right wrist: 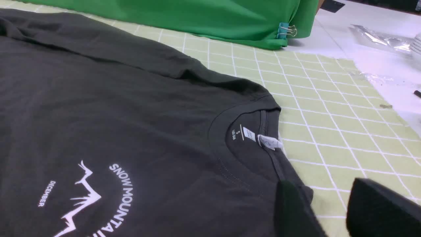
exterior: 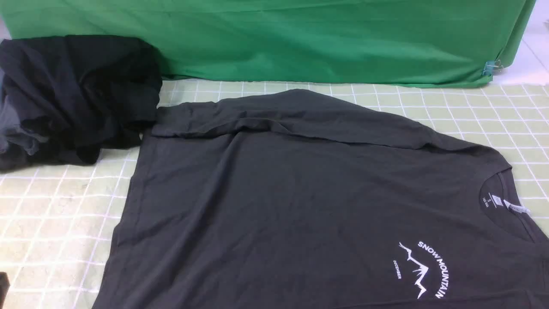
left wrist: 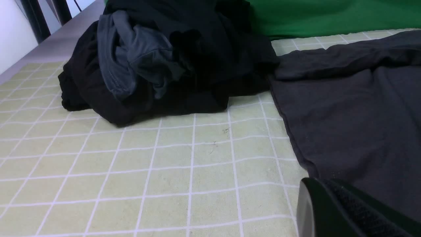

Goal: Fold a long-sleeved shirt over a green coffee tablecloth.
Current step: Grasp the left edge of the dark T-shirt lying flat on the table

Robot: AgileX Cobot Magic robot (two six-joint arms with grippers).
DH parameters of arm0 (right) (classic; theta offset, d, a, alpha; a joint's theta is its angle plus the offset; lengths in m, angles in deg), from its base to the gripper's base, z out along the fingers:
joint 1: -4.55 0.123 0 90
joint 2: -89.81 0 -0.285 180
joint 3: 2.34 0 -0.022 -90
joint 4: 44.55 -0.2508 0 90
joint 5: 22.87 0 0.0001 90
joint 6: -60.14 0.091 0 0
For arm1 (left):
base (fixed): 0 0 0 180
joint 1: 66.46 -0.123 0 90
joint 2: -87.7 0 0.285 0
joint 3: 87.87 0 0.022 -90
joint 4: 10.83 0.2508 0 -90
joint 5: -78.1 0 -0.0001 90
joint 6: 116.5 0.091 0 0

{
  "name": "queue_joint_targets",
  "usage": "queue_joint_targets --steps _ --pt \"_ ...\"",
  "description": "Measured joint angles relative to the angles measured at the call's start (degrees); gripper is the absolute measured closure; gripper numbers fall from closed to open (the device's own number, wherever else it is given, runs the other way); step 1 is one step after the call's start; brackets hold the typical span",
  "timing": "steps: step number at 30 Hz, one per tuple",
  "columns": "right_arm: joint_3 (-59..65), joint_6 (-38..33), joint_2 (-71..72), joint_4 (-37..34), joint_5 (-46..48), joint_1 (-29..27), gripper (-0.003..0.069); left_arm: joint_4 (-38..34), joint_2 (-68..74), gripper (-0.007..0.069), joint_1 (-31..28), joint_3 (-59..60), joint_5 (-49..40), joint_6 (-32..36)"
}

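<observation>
The long-sleeved shirt lies flat on the green coffee tablecloth, neck and white tag to the right and the mountain print facing up. Its far sleeve is folded across the top edge. In the right wrist view my right gripper is open, one finger over the shirt's shoulder edge by the collar, the other over bare cloth. My left gripper is shut, both fingers together over the shirt's hem edge.
A black heap of clothes with grey-blue parts sits at the back left, touching the shirt's sleeve end. A plain bright green cloth runs along the back, held by a clip. White table and plastic wrap lie beyond the tablecloth's right edge.
</observation>
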State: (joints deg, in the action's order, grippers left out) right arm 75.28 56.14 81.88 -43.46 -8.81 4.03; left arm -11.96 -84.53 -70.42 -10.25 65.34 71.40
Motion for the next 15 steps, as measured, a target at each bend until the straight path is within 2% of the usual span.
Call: queue_joint_targets --steps 11,15 --pt "0.0 0.0 0.0 0.0 0.0 0.0 0.0416 -1.4 0.0 0.0606 0.0 0.0 0.8 -0.2" --pt "0.0 0.0 0.0 0.0 0.0 0.0 0.0416 -13.4 0.0 0.0606 0.0 0.0 9.6 -3.1"
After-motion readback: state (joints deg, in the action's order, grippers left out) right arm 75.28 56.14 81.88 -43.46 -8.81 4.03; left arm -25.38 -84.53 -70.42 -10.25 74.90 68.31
